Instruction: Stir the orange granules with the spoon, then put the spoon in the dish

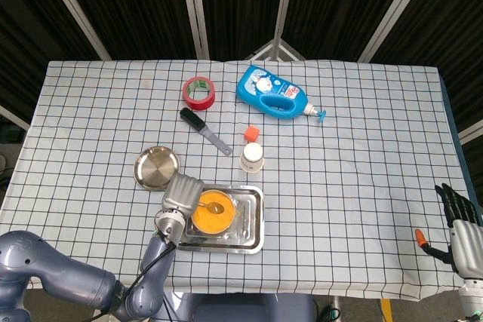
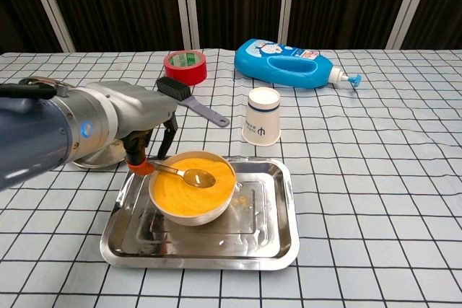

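I see the left hand [image 2: 148,142] fingers [image 2: 137,162] reaching for the spoon [image 2: 189,174] handle; its bowl rests on the orange granules [image 2: 180,189]. Right hand [image 1: 459,220] fingers spread, empty.

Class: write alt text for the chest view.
The robot's left hand reaches for a spoon resting on orange granules in a bowl, which sits in a steel tray on a checked cloth.

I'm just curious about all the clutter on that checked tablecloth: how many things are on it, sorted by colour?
Red: 1, the tape roll.
Blue: 1, the bottle.
White: 1, the paper cup.
Orange: 2, the bowl of granules and the small cube.
Metal: 3, the tray, the round dish and the spoon.
Black and grey: 1, the brush.
Total: 9.
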